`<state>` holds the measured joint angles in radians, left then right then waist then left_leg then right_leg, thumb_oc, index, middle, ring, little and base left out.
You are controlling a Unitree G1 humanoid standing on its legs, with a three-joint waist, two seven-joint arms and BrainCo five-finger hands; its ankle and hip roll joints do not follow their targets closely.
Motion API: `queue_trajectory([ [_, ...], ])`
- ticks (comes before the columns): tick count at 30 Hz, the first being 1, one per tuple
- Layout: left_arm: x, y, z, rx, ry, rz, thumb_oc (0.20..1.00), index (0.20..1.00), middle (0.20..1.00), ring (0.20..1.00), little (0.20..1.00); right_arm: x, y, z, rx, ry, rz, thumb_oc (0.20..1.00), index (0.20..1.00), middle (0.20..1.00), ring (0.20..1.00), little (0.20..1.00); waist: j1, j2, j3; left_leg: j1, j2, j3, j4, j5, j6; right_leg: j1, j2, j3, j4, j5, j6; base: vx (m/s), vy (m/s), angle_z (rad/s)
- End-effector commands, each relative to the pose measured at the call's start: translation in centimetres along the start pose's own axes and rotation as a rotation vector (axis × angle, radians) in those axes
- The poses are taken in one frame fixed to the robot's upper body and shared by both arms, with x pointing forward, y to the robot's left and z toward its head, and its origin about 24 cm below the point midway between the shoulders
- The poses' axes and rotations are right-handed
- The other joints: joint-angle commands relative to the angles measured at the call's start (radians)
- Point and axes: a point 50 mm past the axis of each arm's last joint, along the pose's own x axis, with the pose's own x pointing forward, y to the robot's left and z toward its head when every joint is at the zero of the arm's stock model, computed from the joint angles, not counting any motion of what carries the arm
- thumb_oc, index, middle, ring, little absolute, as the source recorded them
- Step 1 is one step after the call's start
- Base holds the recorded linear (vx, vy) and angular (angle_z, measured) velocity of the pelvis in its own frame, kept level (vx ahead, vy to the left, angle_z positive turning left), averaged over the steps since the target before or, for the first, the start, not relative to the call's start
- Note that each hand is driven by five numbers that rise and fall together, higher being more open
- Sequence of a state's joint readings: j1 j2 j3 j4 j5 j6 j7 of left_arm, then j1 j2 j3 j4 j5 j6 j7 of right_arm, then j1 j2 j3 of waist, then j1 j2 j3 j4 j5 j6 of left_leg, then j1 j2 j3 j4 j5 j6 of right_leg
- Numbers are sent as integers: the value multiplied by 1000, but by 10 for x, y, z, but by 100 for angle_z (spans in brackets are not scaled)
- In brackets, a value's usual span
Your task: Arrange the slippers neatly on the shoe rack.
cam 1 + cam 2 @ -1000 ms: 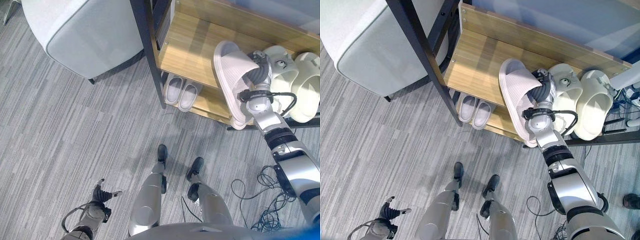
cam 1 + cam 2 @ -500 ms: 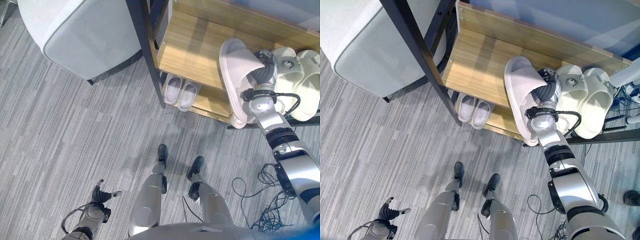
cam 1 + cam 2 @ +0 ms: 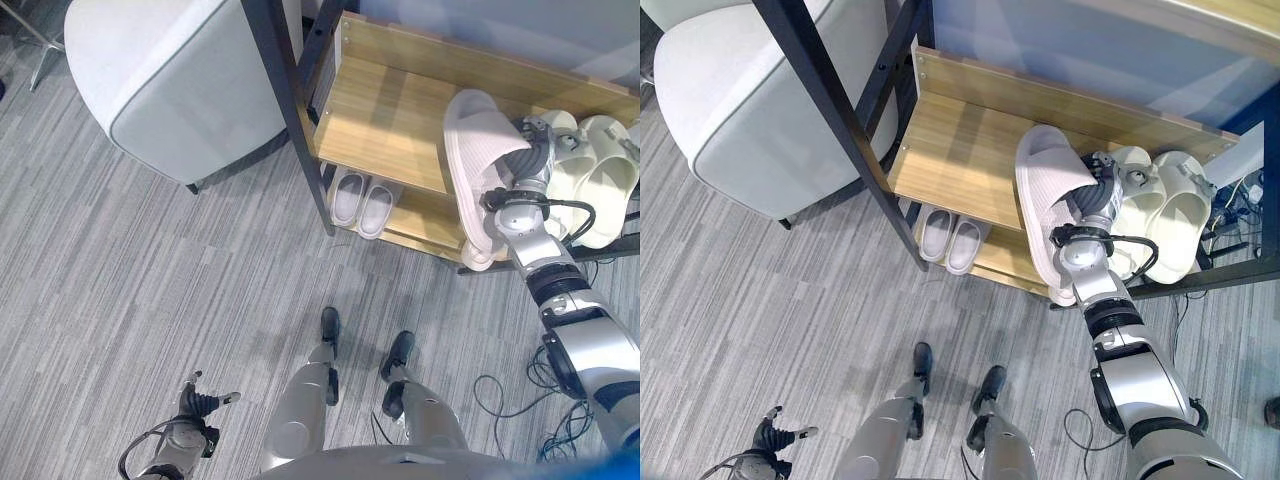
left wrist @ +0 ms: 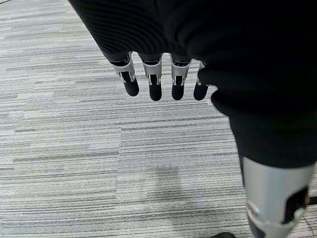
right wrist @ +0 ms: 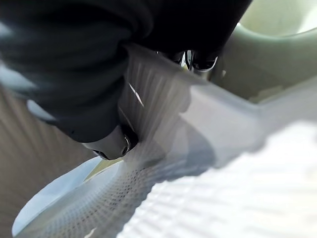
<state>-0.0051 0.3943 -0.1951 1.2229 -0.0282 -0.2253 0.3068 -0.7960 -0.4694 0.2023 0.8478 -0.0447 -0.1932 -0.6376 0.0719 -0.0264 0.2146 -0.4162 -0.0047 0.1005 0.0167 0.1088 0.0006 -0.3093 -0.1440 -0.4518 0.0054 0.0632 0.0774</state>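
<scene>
**Slipper held on edge over the upper shelf, just picked up**

The pale ribbed slipper (image 3: 1048,215) is in the right hand (image 3: 1092,198), tilted up on its side over the right part of the shoe rack's upper wooden shelf (image 3: 960,150). The thumb is under its strap, fingers outside on the ribbed upper in the right wrist view. Just to its right a cream pair of slippers (image 3: 1160,205) sits side by side on the same shelf. A small grey pair (image 3: 949,240) stands neatly on the lower shelf, to the left. By my reading two pairs are placed; this slipper has yet to be laid flat. The left hand (image 4: 158,79) hangs over the carpet near the robot, fingers straight and holding nothing. A grey armchair (image 3: 180,80) stands left of the rack
</scene>
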Motion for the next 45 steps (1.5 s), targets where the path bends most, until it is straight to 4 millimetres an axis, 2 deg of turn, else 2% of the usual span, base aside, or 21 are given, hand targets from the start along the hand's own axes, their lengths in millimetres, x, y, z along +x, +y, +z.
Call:
queue_trajectory([
  [1, -4, 9, -24, 3, 93, 26, 1000, 1000, 1000, 1000, 1000, 11, -16, -3, 39, 46, -102, 200, 200, 200, 200, 200, -4, -49, 35, 40, -38, -2, 33, -151, -22, -9, -63, -32, -10, 61, 102, 0, 0, 0],
  [4, -5, 6, -24, 0, 96, 15, 1000, 1000, 1000, 1000, 1000, 9, -14, -1, 86, 43, -72, 200, 200, 200, 200, 200, -4, -47, 37, 39, -40, -3, 29, -147, -22, -12, -64, -30, -11, 62, 103, 0, 0, 0],
  [7, -6, 6, -27, 8, 112, 3, 1000, 1000, 1000, 1000, 1000, 7, -8, 5, 214, 32, -17, 200, 200, 200, 200, 200, -5, -46, 33, 40, -42, -6, 22, -145, -21, -12, -65, -30, -11, 62, 103, 0, 0, 0],
  [11, -9, 7, -36, 45, 145, -9, 1000, 1000, 1000, 1000, 1000, 0, 3, 28, 403, -40, 57, 200, 200, 200, 200, 200, -12, -48, 18, 57, -38, -4, 20, -148, -22, 8, -65, -29, -16, 62, 104, 4, 1, 1],
  [16, -14, 2, -46, 75, 175, -45, 1000, 1000, 1000, 1000, 1000, -16, 12, 40, 473, -106, 140, 200, 200, 200, 200, 200, -31, -54, -10, 97, -33, 6, 24, -163, -23, 48, -62, -24, -26, 62, 106, 35, 21, 1],
  [17, -14, 1, -46, 76, 177, -47, 1000, 1000, 1000, 1000, 1000, -19, 13, 41, 472, -119, 156, 200, 200, 200, 200, 200, -42, -62, -15, 91, -42, 18, 28, -141, -15, 45, -74, -35, -28, 75, 97, 3, 47, -2],
  [20, -17, 0, -53, 72, 198, -56, 1000, 1000, 1000, 1000, 1000, -48, 4, 31, 419, -192, 269, 200, 200, 200, 200, 200, -76, -75, -57, 151, -25, 43, 25, -157, -21, 98, -64, -21, -43, 64, 100, 37, 31, 0],
  [22, -17, 1, -52, 70, 196, -52, 1000, 1000, 1000, 1000, 1000, -53, -3, 29, 396, -213, 286, 200, 200, 200, 200, 200, -85, -76, -66, 168, -22, 49, 23, -163, -22, 108, -62, -15, -44, 59, 99, 41, 29, -14],
  [23, -19, 1, -56, 54, 206, -51, 1000, 1000, 1000, 1000, 1000, -68, -16, 19, 397, -218, 329, 200, 200, 200, 200, 200, -103, -75, -85, 198, -20, 62, 25, -174, -23, 130, -58, -4, -48, 53, 99, 40, 46, -25],
  [24, -19, 2, -57, 47, 207, -50, 1000, 1000, 1000, 1000, 1000, -74, -21, 16, 380, -225, 354, 200, 200, 200, 200, 200, -109, -75, -91, 208, -19, 64, 25, -179, -22, 136, -57, -1, -48, 50, 98, 27, 45, -29],
  [30, -16, 10, -52, 32, 183, -36, 1000, 1000, 1000, 1000, 1000, -112, -39, 7, 354, -251, 594, 200, 200, 200, 200, 200, -143, -67, -121, 267, -15, 91, 21, -199, -22, 167, -52, 26, -54, 39, 99, 13, 27, -25],
  [31, -15, 11, -52, 24, 177, -38, 1000, 1000, 1000, 1000, 1000, -128, -41, -1, 373, -204, 693, 200, 200, 200, 200, 200, -154, -60, -123, 285, -12, 102, 20, -206, -25, 178, -48, 35, -60, 38, 99, -14, 26, -21],
  [32, -15, 11, -52, 25, 176, -38, 1000, 1000, 1000, 1000, 1000, -128, -41, -1, 373, -204, 693, 200, 200, 200, 200, 200, -155, -62, -126, 282, -14, 101, 19, -202, -24, 175, -51, 35, -60, 39, 99, -12, 21, -22],
  [34, -13, 9, -46, 25, 152, -53, 1000, 1000, 1000, 1000, 1000, -150, -41, -11, 383, -146, 823, 200, 200, 200, 200, 200, -171, -55, -131, 294, -8, 116, 16, -200, -30, 182, -43, 43, -67, 40, 100, -34, 8, -39],
  [36, -13, 5, -43, 18, 140, -67, 1000, 1000, 1000, 1000, 1000, -162, -45, -24, 325, -97, 881, 200, 200, 200, 200, 200, -188, -57, -140, 288, -12, 115, 13, -196, -31, 170, -44, 43, -65, 43, 100, -38, 1, -19],
  [40, -12, -1, -36, -4, 121, -84, 1000, 1000, 1000, 1000, 1000, -166, -50, -49, 146, -37, 883, 200, 200, 200, 200, 200, -198, -62, -117, 271, -15, 107, 27, -201, -28, 148, -46, 46, -47, 42, 99, -60, -3, -1],
  [41, -8, -1, -28, -7, 100, -75, 1000, 1000, 1000, 1000, 1000, -160, -48, -58, 85, -10, 837, 200, 200, 200, 200, 200, -195, -66, -74, 244, -8, 103, 59, -208, -28, 128, -51, 47, -27, 42, 98, -369, -8, -8],
  [42, -3, -2, -14, -14, 58, -66, 1000, 1000, 1000, 1000, 1000, -145, -42, -64, 19, -8, 751, 200, 200, 200, 200, 200, -185, -69, -2, 171, 1, 104, 123, -214, -24, 74, -66, 47, 12, 44, 92, -406, -10, -7],
  [45, 3, -2, 7, -34, -9, -37, 1000, 1000, 1000, 1000, 1000, -126, -32, -62, 16, -11, 638, 200, 200, 200, 200, 200, -172, -70, 85, 46, 7, 107, 234, -229, -15, -15, -87, 37, 81, 45, 82, -304, -18, -9],
])
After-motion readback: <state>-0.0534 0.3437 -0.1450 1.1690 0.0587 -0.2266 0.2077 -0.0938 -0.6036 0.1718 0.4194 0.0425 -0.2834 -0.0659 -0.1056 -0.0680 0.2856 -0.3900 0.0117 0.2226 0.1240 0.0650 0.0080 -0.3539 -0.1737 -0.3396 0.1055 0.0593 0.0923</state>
